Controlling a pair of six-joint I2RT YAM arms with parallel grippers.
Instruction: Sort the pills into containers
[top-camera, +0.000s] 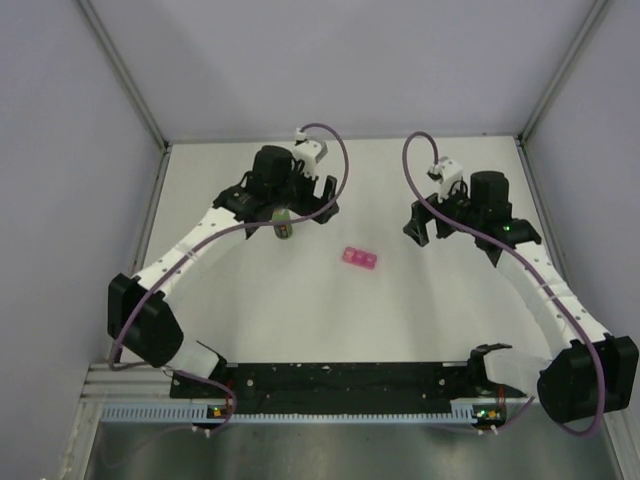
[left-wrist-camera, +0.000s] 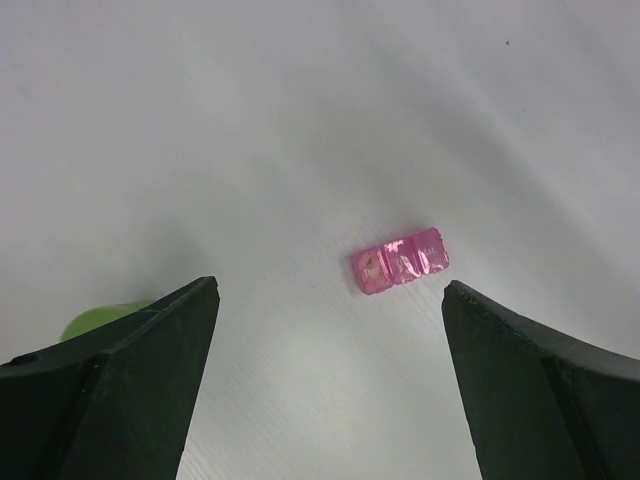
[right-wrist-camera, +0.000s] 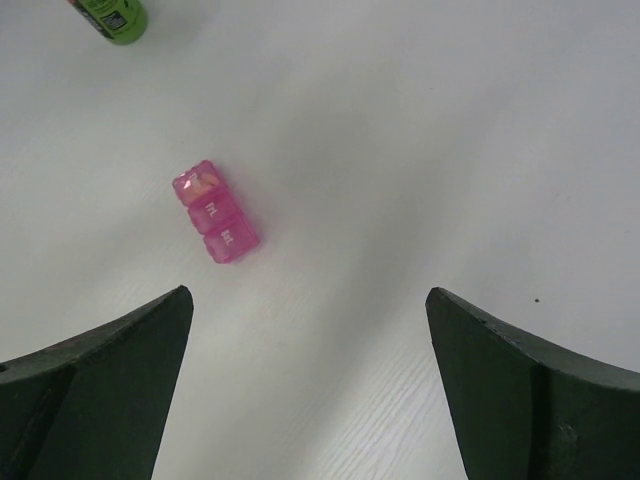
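The small bright-pink translucent plastic pill box (top-camera: 360, 258) lies on the white counter (top-camera: 300, 320), and with the left claw (left-wrist-camera: 330, 290) and the right claw (right-wrist-camera: 308, 295) both wide open and empty on either side of it, the sorting seems hardly started.

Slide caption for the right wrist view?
Open right gripper facing a small pink translucent plastic pill box; green bottle beyond.

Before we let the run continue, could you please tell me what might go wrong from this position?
1. The pink pill box lies loose on the smooth table; a nudge from a finger would probably slide it rather than grip it.
2. The green bottle sits on the table well below the open left gripper and might get knocked when that arm moves.
3. The open right gripper faces the same box, so the two could collide if they reach for it together.
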